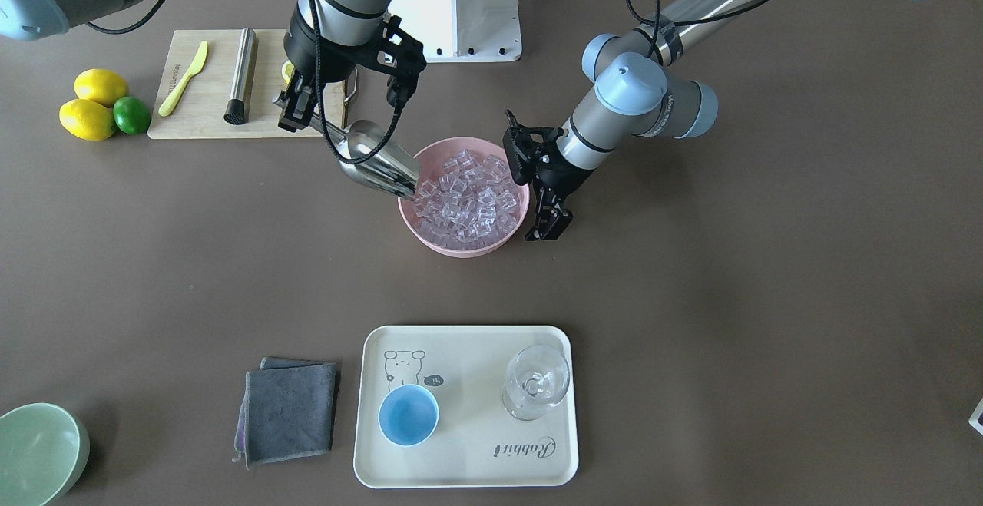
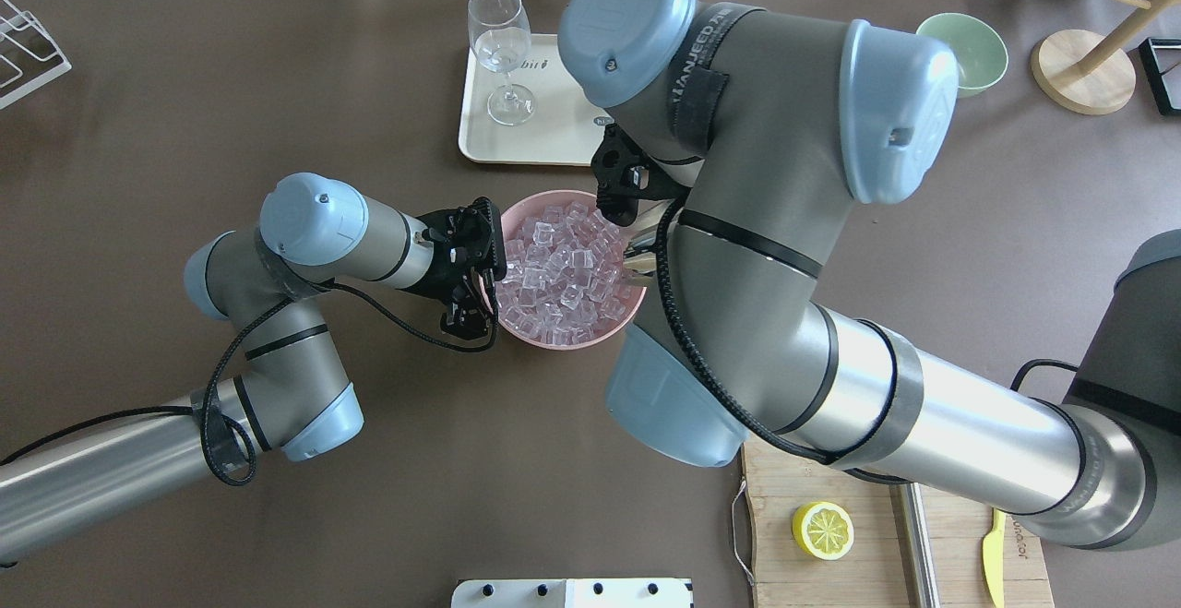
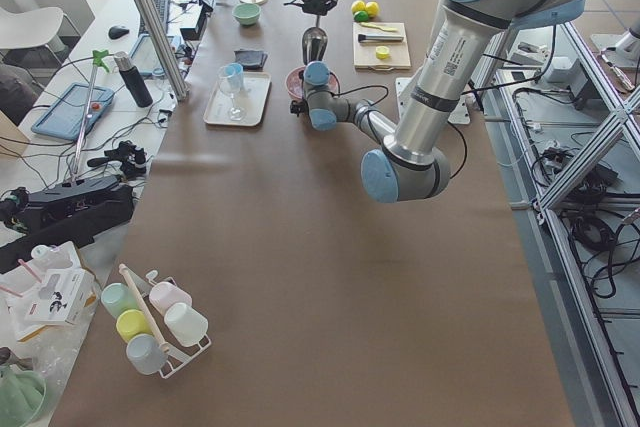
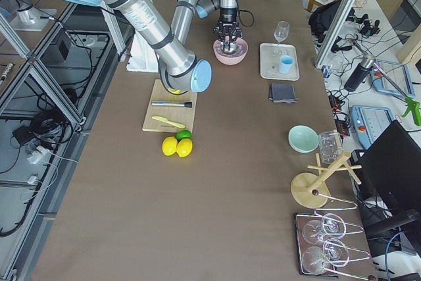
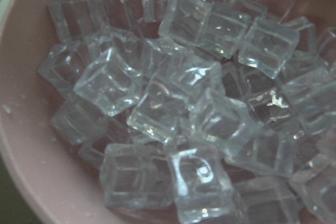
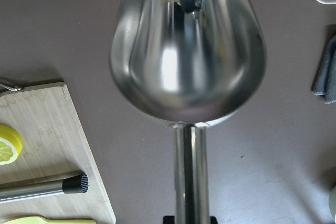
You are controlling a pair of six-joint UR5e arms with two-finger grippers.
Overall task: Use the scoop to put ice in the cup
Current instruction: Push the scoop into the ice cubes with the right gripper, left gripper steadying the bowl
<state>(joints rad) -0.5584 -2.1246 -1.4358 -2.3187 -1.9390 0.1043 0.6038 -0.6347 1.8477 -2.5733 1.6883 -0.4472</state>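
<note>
The pink bowl (image 1: 430, 239) holds many clear ice cubes (image 1: 468, 199), shown close up in the left wrist view (image 5: 168, 108). My right gripper (image 1: 296, 113) is shut on the handle of the silver scoop (image 1: 376, 154). The scoop tilts down with its mouth at the bowl's rim, and its trough (image 6: 186, 51) is empty. My left gripper (image 1: 548, 225) is at the bowl's opposite rim with its fingers wide open, not shut on the rim. The light-blue cup (image 1: 408, 414) stands empty on the cream tray (image 1: 468, 464), far from both grippers.
A clear stemmed glass (image 1: 536, 381) stands on the tray beside the cup. A grey cloth (image 1: 288, 412) and a pale green bowl (image 1: 38, 452) lie near the tray. A cutting board (image 1: 203, 118) holds a yellow-green knife (image 1: 183, 78) and a steel cylinder (image 1: 240, 74). Lemons (image 1: 88, 118) and a lime (image 1: 131, 115) sit beside it.
</note>
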